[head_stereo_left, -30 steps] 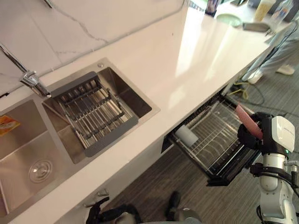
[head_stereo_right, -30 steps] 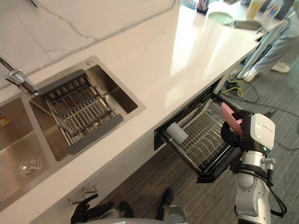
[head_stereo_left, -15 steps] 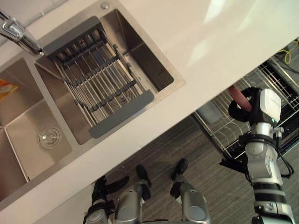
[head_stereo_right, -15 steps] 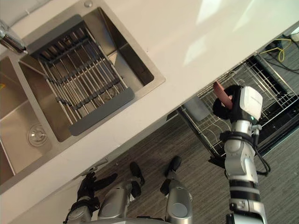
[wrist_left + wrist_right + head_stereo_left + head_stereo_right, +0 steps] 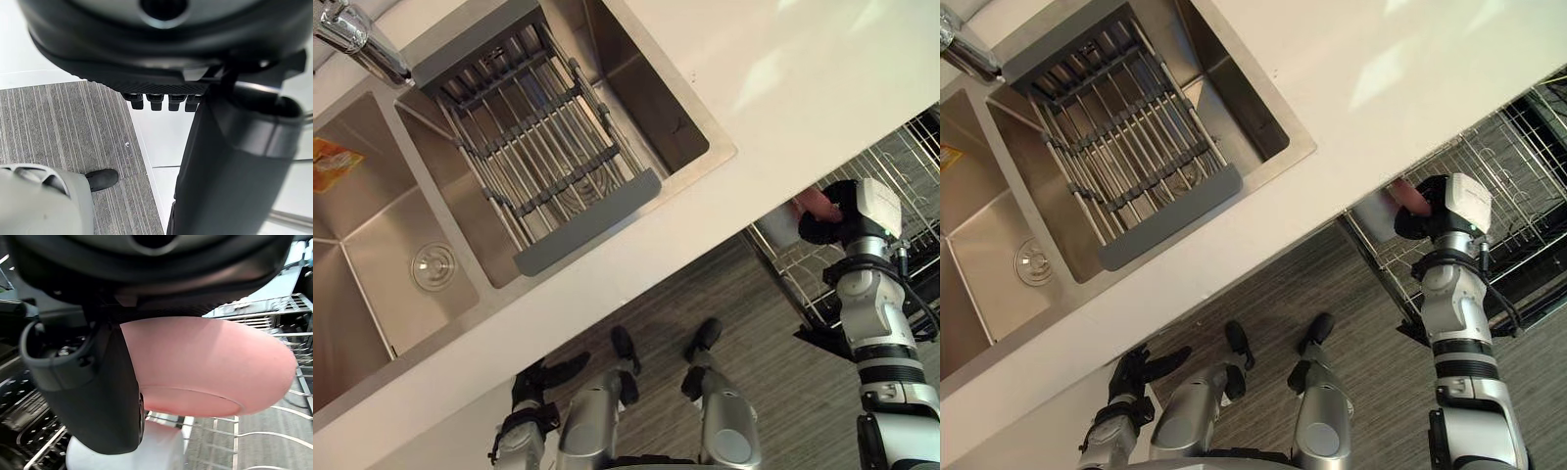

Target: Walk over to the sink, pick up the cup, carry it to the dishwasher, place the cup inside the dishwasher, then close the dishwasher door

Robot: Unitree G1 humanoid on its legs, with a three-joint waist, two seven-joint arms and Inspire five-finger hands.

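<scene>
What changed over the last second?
The head camera tilted down, so the whole view shifted. The right hand carried the pink cup inward over the dishwasher rack, from its outer edge to beside the white cup near the counter. It still grips the pink cup; the left hand still hangs low, open.

No word, number or sign can be read. The orange packet [image 5: 331, 163] in the left basin of the sink [image 5: 372, 304], up from the drain, has paler markings, too small to tell as print.
</scene>
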